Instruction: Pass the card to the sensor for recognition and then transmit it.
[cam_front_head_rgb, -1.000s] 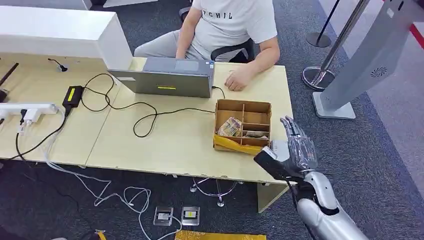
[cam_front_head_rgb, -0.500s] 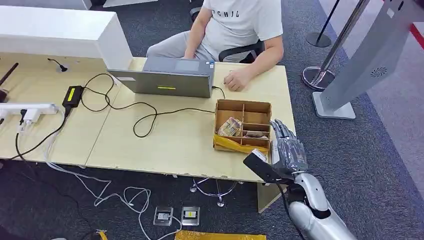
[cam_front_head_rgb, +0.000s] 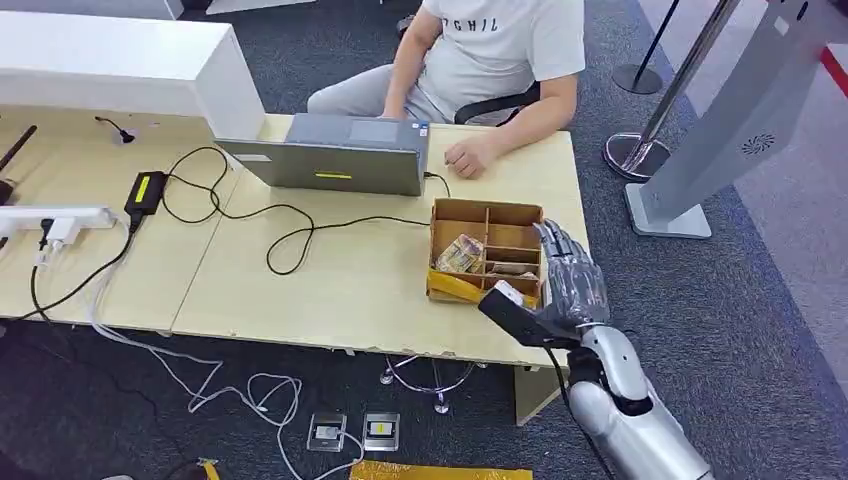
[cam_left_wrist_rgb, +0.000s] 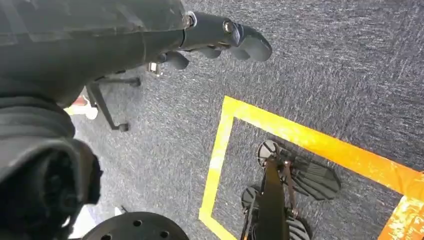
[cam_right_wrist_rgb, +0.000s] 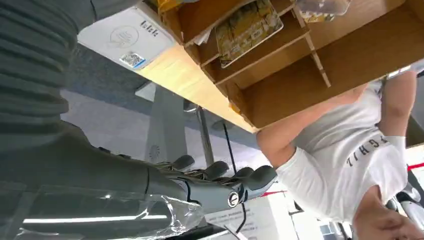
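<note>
From my head camera the room is evenly and brightly lit from above; the pale worktop (cam_front_head_rgb: 330, 270) shows only soft, short shadows and no harsh glare. Straight edges bow slightly toward the corners. My left wrist picture is dimmer, its near cover dark and blurred. On my right wrist, clear wrap on my right robot hand (cam_right_wrist_rgb: 165, 185) catches bright streaks, and close parts are soft.

right robot hand (cam_front_head_rgb: 572, 285) | moved left, now at cardboard box (cam_front_head_rgb: 487, 212)
</note>
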